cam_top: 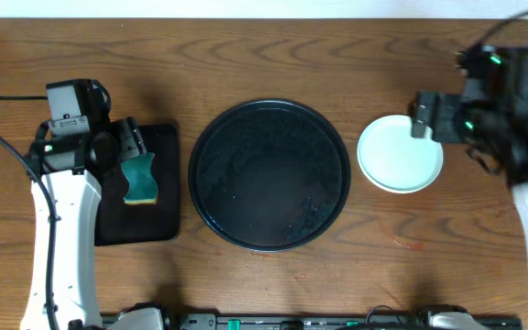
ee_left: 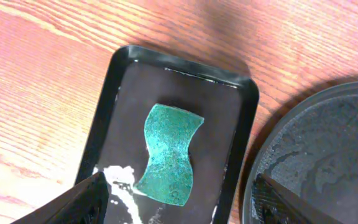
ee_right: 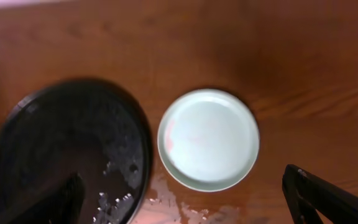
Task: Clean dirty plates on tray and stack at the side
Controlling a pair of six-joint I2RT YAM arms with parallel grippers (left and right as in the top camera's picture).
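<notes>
Nothing readable here, honestly. No lettering, brand, number or sign shows on the round black tray (cam_top: 269, 174), the pale plate (cam_top: 397, 160), the green sponge (ee_left: 169, 152) or the small rectangular tray (ee_left: 219, 118) under it.

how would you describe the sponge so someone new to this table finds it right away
Find the large round black tray mid-table, then the smaller rectangular black tray just left of it in the overhead view. The sponge lies flat on that tray: dark teal with wavy, pinched-in sides, unlike the pale round plate on the other side.
</notes>
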